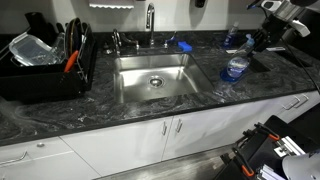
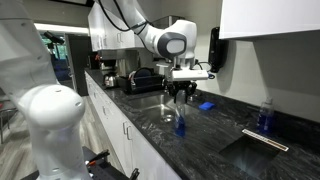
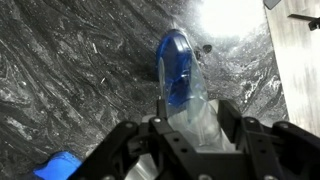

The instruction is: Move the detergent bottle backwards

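Fingers [image 3: 122, 145] sat closed round detergent bottle [image 3: 180, 75] on the counter [image 3: 60, 60]; grasp step. Next I'd need to slide it backwards.

Open counter [image 3: 70, 70] rings the detergent bottle [image 3: 180, 75]; sink [image 1: 135, 85] just beside.

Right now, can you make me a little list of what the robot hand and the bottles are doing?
Detergent bottle: on the dark counter, beside the sink
Gripper: closed on the upper part of the detergent bottle, holding it
Other bottle: blue top, farther back by the wall
Small blue object: behind the sink, near the faucet
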Action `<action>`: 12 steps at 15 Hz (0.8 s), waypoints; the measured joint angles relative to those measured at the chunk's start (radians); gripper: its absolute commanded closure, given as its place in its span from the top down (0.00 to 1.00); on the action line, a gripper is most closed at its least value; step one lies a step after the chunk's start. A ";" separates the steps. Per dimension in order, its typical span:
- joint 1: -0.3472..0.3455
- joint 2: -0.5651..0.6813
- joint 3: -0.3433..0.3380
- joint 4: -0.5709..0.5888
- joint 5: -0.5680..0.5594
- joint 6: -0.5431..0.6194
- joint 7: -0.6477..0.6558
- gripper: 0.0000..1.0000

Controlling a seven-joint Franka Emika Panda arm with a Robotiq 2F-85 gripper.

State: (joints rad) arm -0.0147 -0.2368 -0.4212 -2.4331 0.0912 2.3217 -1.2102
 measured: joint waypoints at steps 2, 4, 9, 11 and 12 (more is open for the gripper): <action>-0.006 0.002 0.013 0.003 0.002 0.000 -0.004 0.25; -0.009 0.002 0.027 0.003 0.003 0.000 -0.008 0.24; -0.011 0.004 0.057 0.003 0.003 0.001 -0.009 0.24; -0.018 0.005 0.065 0.003 0.003 0.003 -0.002 0.24; -0.023 0.006 0.066 0.003 0.003 0.005 0.007 0.24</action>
State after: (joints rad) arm -0.0377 -0.2309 -0.3548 -2.4306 0.0943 2.3264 -1.2034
